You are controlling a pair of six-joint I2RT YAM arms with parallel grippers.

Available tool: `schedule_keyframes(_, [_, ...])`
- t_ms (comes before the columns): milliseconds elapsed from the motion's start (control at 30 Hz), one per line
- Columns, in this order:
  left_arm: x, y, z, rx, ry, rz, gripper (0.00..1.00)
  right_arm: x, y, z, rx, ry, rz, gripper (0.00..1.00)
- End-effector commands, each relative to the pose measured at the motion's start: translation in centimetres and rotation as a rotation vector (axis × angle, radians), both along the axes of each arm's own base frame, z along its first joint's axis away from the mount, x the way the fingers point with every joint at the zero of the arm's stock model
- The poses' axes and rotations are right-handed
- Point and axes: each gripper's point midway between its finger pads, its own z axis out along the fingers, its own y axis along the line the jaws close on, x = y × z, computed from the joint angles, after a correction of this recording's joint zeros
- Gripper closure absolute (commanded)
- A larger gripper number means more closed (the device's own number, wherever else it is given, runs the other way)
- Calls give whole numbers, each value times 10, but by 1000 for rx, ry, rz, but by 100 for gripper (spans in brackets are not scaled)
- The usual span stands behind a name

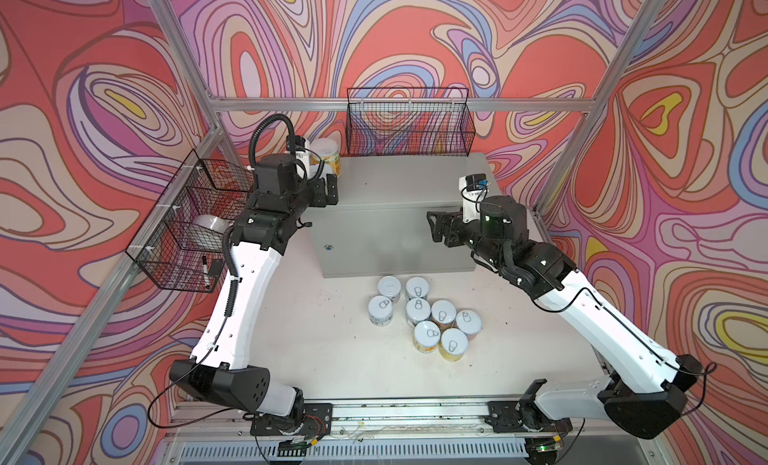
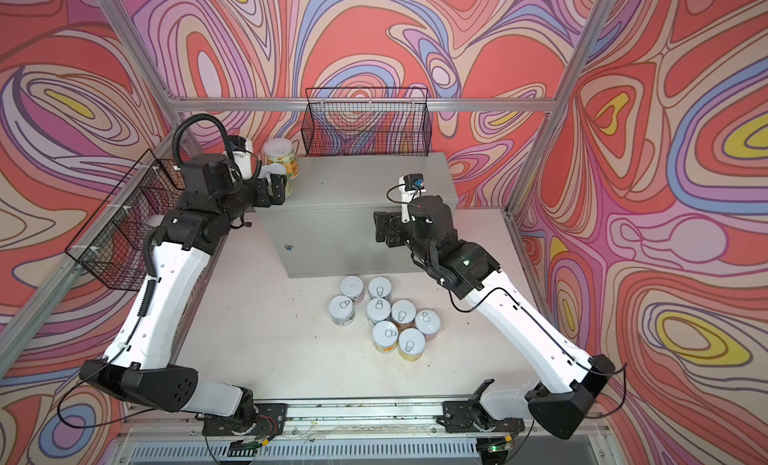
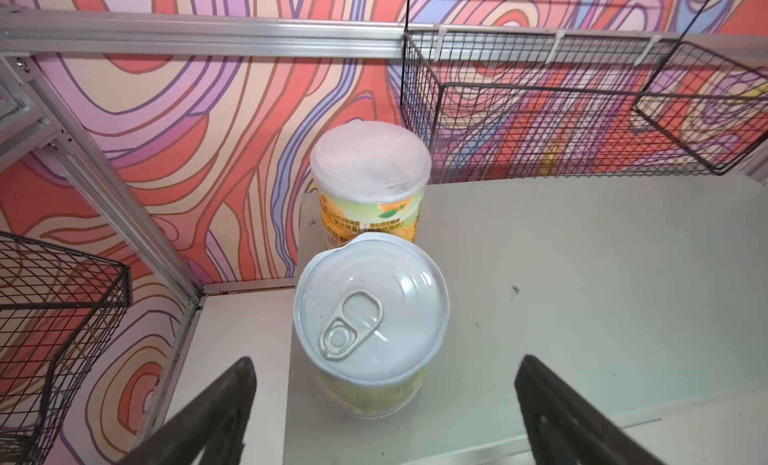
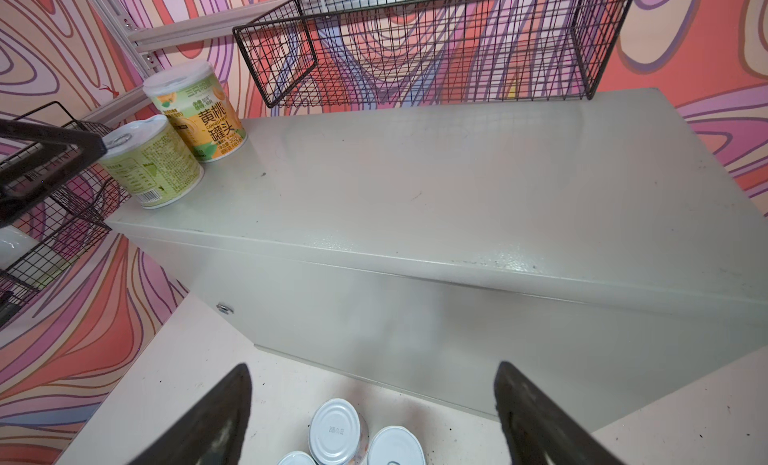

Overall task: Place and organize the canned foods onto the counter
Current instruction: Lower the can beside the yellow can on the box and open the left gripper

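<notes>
Two tins [image 4: 199, 118] on the counter [image 1: 399, 184], eight tins [image 1: 417, 309] on the table [image 1: 311, 338]
Left wrist view shows the green tin [image 3: 371, 317] untouched by the wide-open left gripper [image 3: 386, 358]; top views half hide it. Right gripper [image 4: 372, 367] is open, empty.

Both top views high overhead, looking down on whole table [image 1: 316, 350], wrist views low, close, sharing the counter [image 4: 415, 172]

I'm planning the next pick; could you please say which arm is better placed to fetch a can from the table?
Probably right. The right tool hangs open by the counter's front edge, nearest the table cans; the left tool is open at the green can, farther back.
</notes>
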Motion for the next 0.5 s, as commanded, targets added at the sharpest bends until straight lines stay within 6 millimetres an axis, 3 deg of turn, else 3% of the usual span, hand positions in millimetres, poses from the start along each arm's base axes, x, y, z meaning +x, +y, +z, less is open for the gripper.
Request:
schedule_keyframes(0, [-29, -3, 29, -27, -62, -58, 0, -6, 1, 10, 30, -16, 16, 6])
schedule_keyframes(133, [-57, -8, 62, -77, -144, -109, 0, -5, 3, 8, 21, -12, 21, 6])
schedule_keyframes(233, [-76, -17, 71, -133, -150, -171, 0, -4, 4, 7, 17, -26, 29, 7])
schedule_keyframes(333, [-96, -31, 57, -223, -169, -226, 0, -7, 6, -1, 49, -36, 46, 7])
schedule_keyframes(467, [-112, -49, -3, -184, -164, -194, 0, -13, 7, -26, 97, -11, 54, 9])
